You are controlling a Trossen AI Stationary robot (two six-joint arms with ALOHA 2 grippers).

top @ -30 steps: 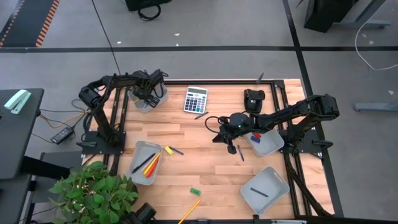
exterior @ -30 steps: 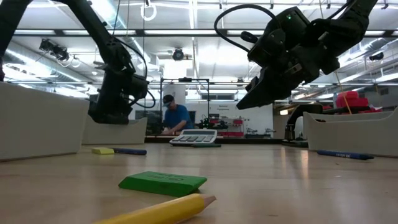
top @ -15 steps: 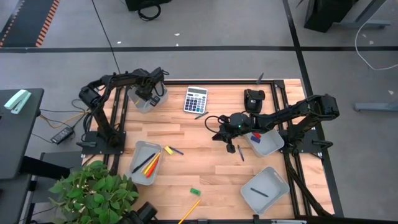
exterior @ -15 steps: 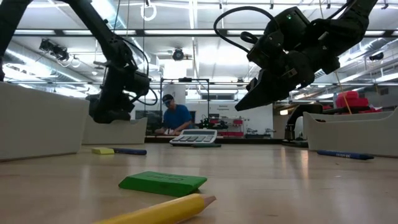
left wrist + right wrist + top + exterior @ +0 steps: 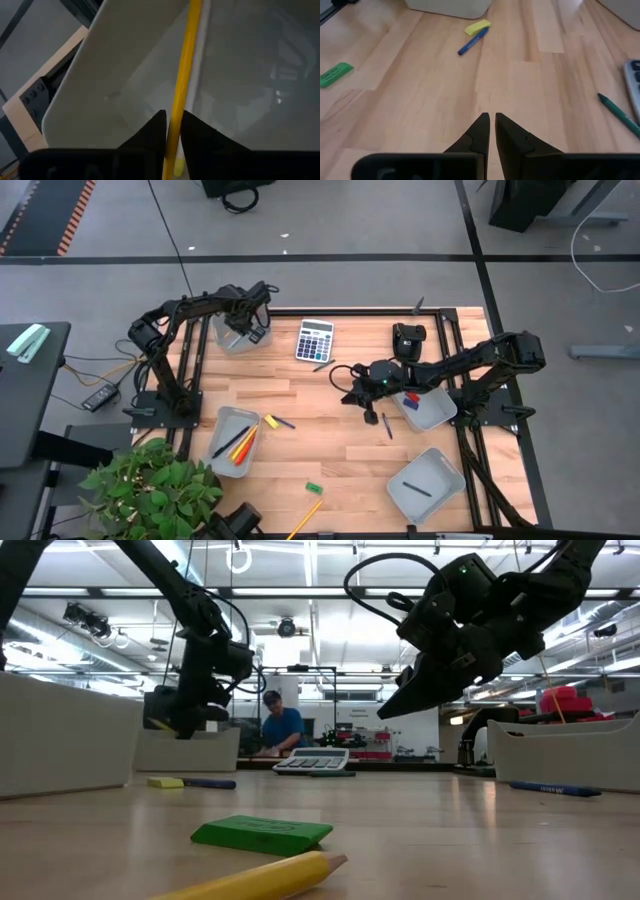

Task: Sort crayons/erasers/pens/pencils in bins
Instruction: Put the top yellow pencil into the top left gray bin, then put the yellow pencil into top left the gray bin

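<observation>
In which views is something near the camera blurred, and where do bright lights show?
Low view: the yellow pencil tip nearest the lens is soft, and ceiling lights behind leave both arms as dark shapes. Left wrist view: the bin wall and yellow pencil look blurred. High view: even light.

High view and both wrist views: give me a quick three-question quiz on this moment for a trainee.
1. True or false: the right pincer holds something.
2. What is between the left pincer's fingers? A red crayon; B yellow pencil; C calculator.
3. Where does the green eraser lie?
Key: 1 false, it is shut and empty; 2 B; 3 on the bare table.
</observation>
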